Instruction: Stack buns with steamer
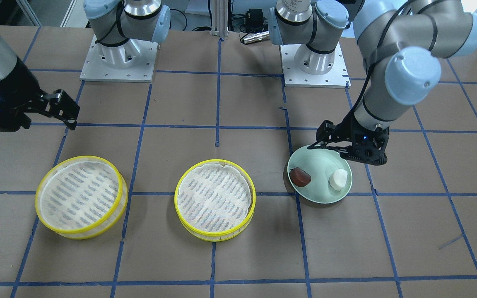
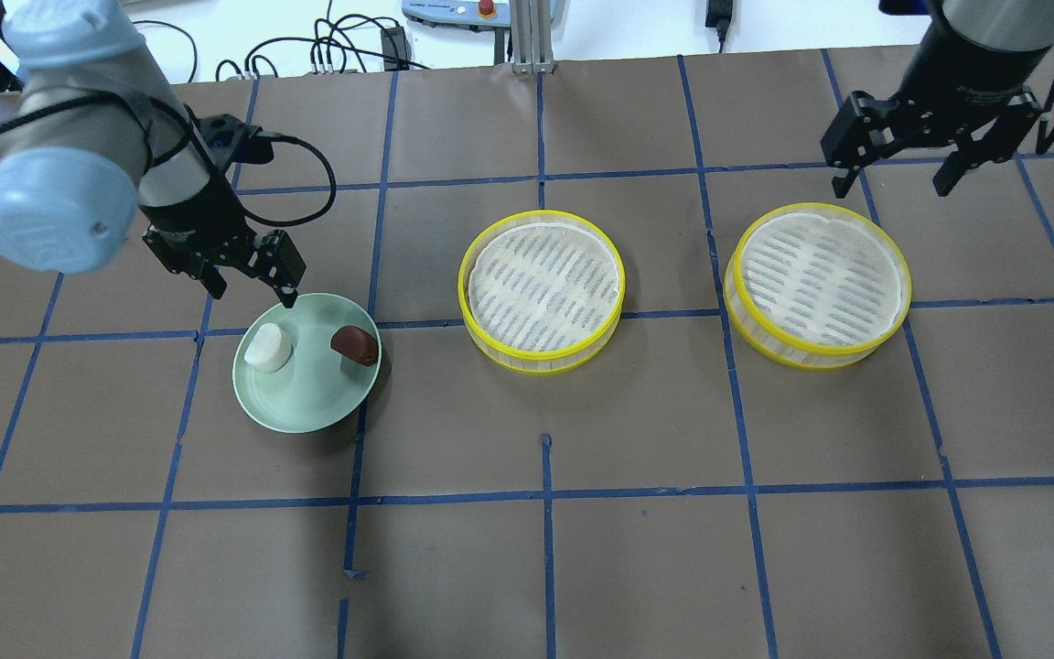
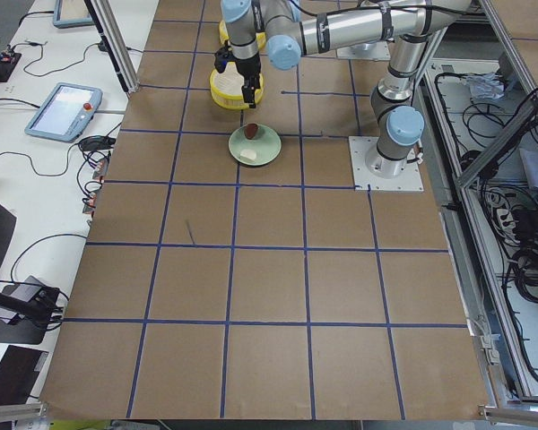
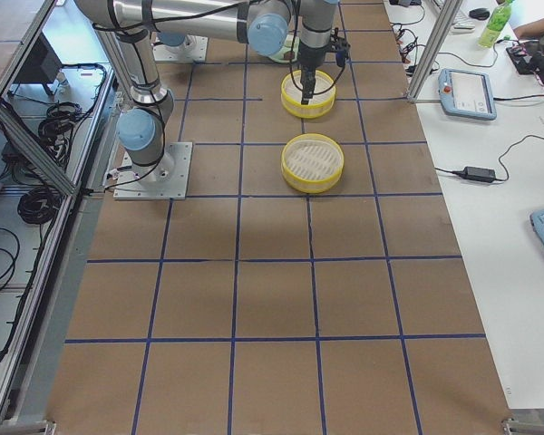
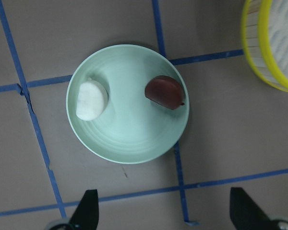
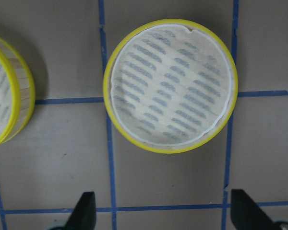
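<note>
A white bun (image 2: 269, 348) and a reddish-brown bun (image 2: 355, 344) lie apart on a pale green plate (image 2: 307, 407). My left gripper (image 2: 252, 288) hangs open and empty above the plate. In the left wrist view the white bun (image 5: 91, 99) and brown bun (image 5: 165, 92) lie beyond the open fingertips (image 5: 89, 211). Two empty yellow-rimmed steamer trays stand on the table, one in the middle (image 2: 541, 288) and one on the right (image 2: 820, 284). My right gripper (image 2: 891, 183) hangs open and empty above the right tray (image 6: 170, 84).
The brown table (image 2: 545, 549) carries a grid of blue tape. Both arm bases (image 1: 118, 58) stand at the robot-side edge. Cables and a tablet (image 3: 63, 107) lie beyond the table's far edge.
</note>
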Controlling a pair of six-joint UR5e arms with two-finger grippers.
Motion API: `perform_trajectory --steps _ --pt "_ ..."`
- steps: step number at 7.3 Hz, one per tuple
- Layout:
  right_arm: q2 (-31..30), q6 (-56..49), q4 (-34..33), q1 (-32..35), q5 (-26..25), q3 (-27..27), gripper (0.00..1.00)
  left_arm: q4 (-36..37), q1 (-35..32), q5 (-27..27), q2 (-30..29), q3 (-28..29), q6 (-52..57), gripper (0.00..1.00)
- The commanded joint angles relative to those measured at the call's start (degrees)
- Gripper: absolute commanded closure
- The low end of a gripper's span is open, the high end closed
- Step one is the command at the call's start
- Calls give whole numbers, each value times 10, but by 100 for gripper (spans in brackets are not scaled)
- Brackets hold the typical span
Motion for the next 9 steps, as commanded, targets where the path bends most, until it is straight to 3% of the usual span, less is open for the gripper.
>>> perform_trajectory --steps 1,2,4,5,6,7,9 --pt "55 -82 -60 -64 -7 17 0 146 12 20 -101 -33 45 12" --pt "78 -89 -128 -66 -12 31 0 148 12 26 -107 -41 52 12" --pt "99 -98 -175 -76 -12 73 0 153 12 77 -118 -66 55 23" --pt "101 -98 -183 -85 -14 91 1 152 12 77 -116 -70 53 55" --pt "106 -100 -232 -99 -15 110 0 151 12 76 -115 -66 51 74" --pt "124 -99 -250 -100 -9 123 1 148 12 72 -114 -63 49 84" --pt "172 -92 -277 -100 -6 125 1 134 12 46 -106 -46 28 87"
